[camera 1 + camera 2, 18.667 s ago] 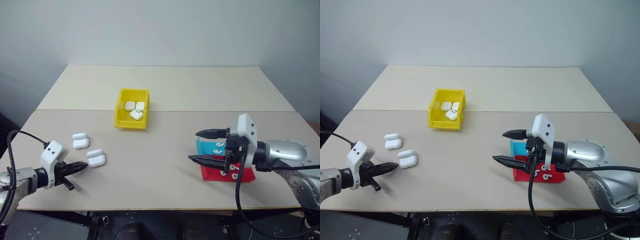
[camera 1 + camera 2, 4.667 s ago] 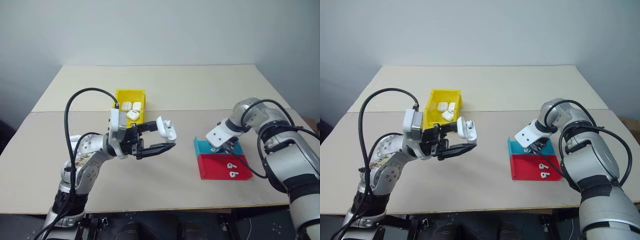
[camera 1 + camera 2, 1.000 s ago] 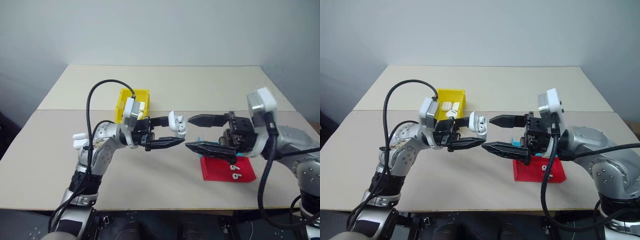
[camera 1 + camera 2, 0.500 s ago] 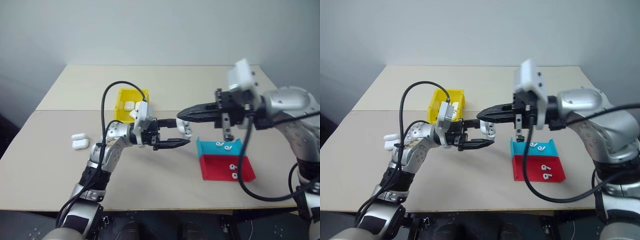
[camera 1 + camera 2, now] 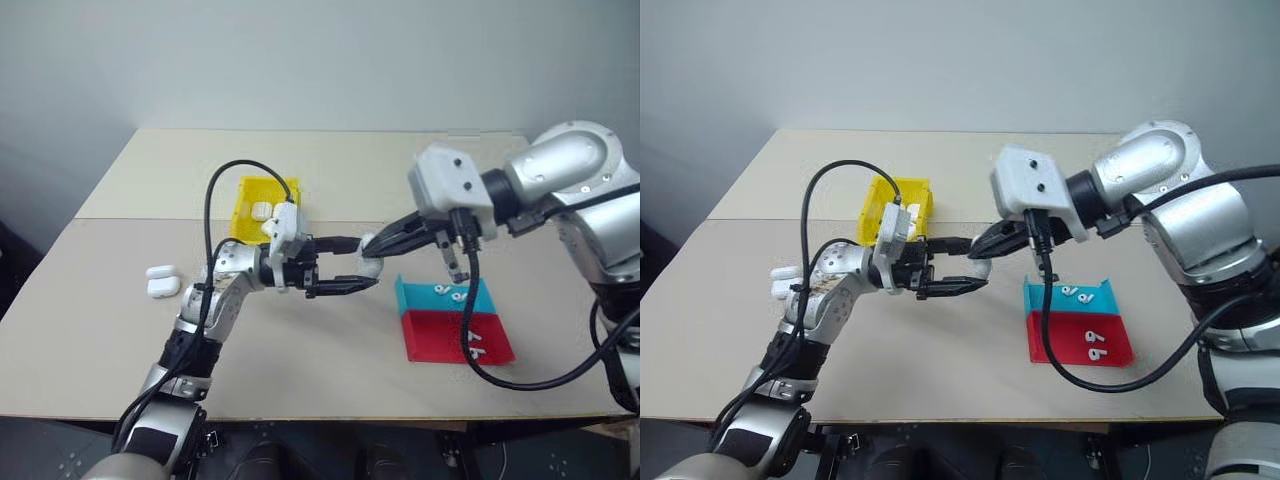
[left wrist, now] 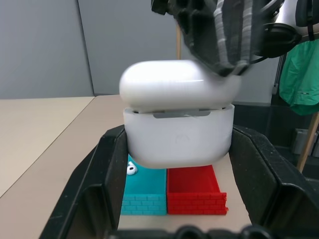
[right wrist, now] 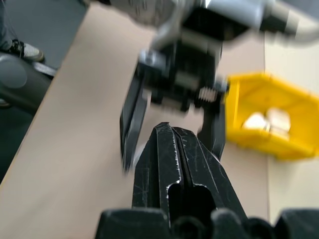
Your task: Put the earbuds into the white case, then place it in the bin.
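My left gripper (image 5: 365, 263) is shut on the white case (image 6: 178, 124) and holds it in the air over the middle of the table. The case's lid lies down on the body with a thin seam showing. My right gripper (image 5: 373, 246) is shut, and its tips rest on top of the lid (image 6: 174, 82). Earbuds (image 5: 447, 292) lie in the teal tray (image 5: 412, 297), and others (image 5: 472, 347) in the red tray (image 5: 440, 338). The yellow bin (image 5: 250, 193) stands behind my left arm with white cases inside.
One more white case lies on the table at the far left. The teal and red trays sit side by side to the right of the held case. The table's back half beyond the bin is bare.
My right gripper has shut and risen a little, and its tips are now on the case. The lid, open a second ago, now lies down. The left arm has lifted the case and carried it rightward.
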Robot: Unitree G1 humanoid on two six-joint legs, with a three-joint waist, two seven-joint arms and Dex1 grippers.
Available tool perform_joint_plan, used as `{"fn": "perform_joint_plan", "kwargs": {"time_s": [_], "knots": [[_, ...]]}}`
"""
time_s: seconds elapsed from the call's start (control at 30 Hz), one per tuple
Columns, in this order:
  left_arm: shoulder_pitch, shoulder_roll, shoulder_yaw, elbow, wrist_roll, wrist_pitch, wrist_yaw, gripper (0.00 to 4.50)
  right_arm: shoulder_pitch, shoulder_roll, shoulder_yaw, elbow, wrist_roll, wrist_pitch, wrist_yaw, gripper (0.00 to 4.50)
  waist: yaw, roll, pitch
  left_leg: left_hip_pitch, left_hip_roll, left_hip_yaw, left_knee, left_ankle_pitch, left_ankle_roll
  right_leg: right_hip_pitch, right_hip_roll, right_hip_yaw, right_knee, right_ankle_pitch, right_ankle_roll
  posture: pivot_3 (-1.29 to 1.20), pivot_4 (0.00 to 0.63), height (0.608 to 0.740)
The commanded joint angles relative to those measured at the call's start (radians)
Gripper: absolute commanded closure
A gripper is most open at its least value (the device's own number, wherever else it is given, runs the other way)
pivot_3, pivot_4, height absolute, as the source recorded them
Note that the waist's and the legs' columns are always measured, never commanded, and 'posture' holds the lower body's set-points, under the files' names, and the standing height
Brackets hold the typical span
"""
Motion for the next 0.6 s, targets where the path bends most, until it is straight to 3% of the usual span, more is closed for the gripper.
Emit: {"fn": "perform_joint_plan", "kwargs": {"time_s": [0.03,0.2,0.3,0.43,0.6], "knots": [[0.007,0.004,0.048,-0.087,-0.027,-0.025,0.029,1.73,0.045,-0.019,-0.079,-0.002,-0.007,0.018,-0.038,4.48,-0.001,0.0,0.0,0.0,0.0,0.0,0.0,0.0,0.0,0.0,0.0,0.0,0.0,0.0,0.0,0.0,0.15,0.74],[0.038,0.021,0.076,-0.136,-0.02,-0.021,0.093,1.73,0.099,0.03,-0.224,-0.013,0.068,0.125,-0.173,4.48,-0.001,0.0,0.0,0.001,0.0,0.0,0.0,0.0,0.0,0.0,0.0,0.0,0.0,0.0,0.0,0.0,0.15,0.74],[0.054,0.018,0.116,-0.168,0.01,-0.007,0.211,1.73,0.141,0.036,-0.317,-0.041,0.119,0.226,-0.264,4.48,0.0,0.0,0.0,0.001,0.0,0.0,0.0,0.0,-0.001,0.001,0.0,0.0,0.0,0.0,0.0,0.0,0.15,0.74],[0.028,-0.01,0.152,-0.115,0.146,-0.007,0.486,1.73,0.255,0.054,-0.353,-0.118,0.1,0.31,-0.422,4.48,0.004,0.0,0.0,0.001,0.0,-0.001,0.0,0.0,0.0,0.001,0.0,-0.001,0.0,0.0,0.0,0.0,0.15,0.74],[-0.103,-0.06,0.181,0.11,0.344,-0.051,0.834,1.73,0.361,0.147,-0.364,-0.228,0.11,0.337,-0.572,4.48,0.005,0.0,0.0,0.001,-0.001,-0.002,0.0,0.0,0.0,0.002,-0.001,-0.001,0.0,0.0,0.0,0.0,0.15,0.74]]}}
